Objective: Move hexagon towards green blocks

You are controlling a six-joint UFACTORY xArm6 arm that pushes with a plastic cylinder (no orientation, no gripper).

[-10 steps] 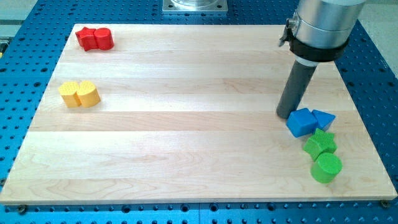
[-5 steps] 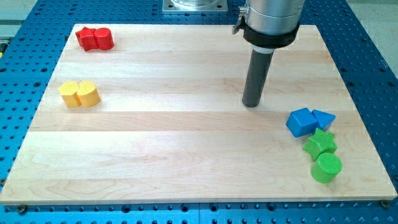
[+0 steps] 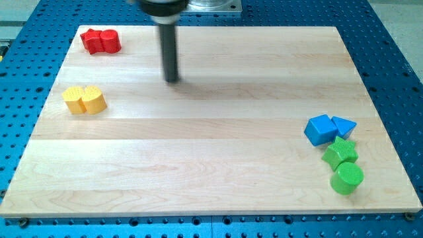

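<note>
My tip (image 3: 172,80) is on the board in the upper middle-left, touching no block. A yellow block that looks like a hexagon (image 3: 75,99) sits at the view's left, touching a second rounded yellow block (image 3: 94,100). They lie left of and slightly below my tip. The green star (image 3: 340,153) and the green cylinder (image 3: 347,178) sit close together at the lower right, far from my tip.
Two red blocks (image 3: 101,41) touch each other at the upper left corner. A blue cube (image 3: 320,129) and a blue triangle (image 3: 344,125) sit just above the green star. The wooden board (image 3: 211,192) lies on a blue perforated table.
My tip has moved from beside the blue cube at the right, across the board, to the upper middle-left. No block has moved.
</note>
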